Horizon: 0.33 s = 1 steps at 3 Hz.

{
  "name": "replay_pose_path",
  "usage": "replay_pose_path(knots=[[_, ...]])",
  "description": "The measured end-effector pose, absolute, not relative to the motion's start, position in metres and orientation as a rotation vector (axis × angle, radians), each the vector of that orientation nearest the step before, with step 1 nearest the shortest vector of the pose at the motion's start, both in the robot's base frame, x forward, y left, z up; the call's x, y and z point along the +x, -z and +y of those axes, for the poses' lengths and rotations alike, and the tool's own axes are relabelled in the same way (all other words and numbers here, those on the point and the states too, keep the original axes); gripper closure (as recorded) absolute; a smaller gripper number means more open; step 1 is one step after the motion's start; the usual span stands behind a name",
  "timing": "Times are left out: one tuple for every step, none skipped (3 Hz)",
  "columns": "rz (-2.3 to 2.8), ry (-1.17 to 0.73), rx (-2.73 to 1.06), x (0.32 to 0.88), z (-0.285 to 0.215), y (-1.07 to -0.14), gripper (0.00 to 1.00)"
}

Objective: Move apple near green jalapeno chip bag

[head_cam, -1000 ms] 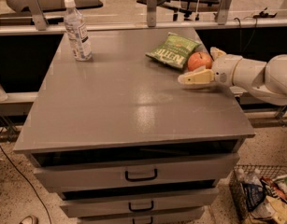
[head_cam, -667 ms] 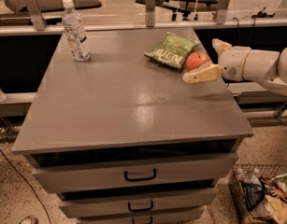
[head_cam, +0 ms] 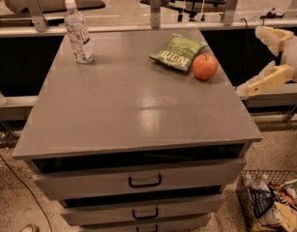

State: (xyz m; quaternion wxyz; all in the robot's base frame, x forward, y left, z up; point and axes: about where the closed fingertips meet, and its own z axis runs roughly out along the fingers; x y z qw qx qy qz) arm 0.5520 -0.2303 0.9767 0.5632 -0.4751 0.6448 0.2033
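Observation:
The orange-red apple (head_cam: 205, 66) sits on the grey cabinet top (head_cam: 124, 100) near its right edge, touching the lower right corner of the green jalapeno chip bag (head_cam: 177, 52), which lies flat with white lettering. My gripper (head_cam: 259, 62) is off the table to the right, beyond the cabinet's edge, well clear of the apple. Its two cream fingers (head_cam: 264, 81) are spread wide apart and hold nothing.
A clear water bottle with a white cap (head_cam: 78, 32) stands at the back left of the top. Drawers with dark handles (head_cam: 144, 181) are below. A wire basket of packets (head_cam: 271, 202) sits on the floor at the right. A railing runs behind.
The gripper has drawn back to the right, off the table. The apple now rests beside the chip bag.

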Motion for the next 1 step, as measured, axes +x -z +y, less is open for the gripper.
replay_pose_path(knots=[[1.511,-0.547,-1.189,0.5303,-0.2214,-0.9714,0.00]])
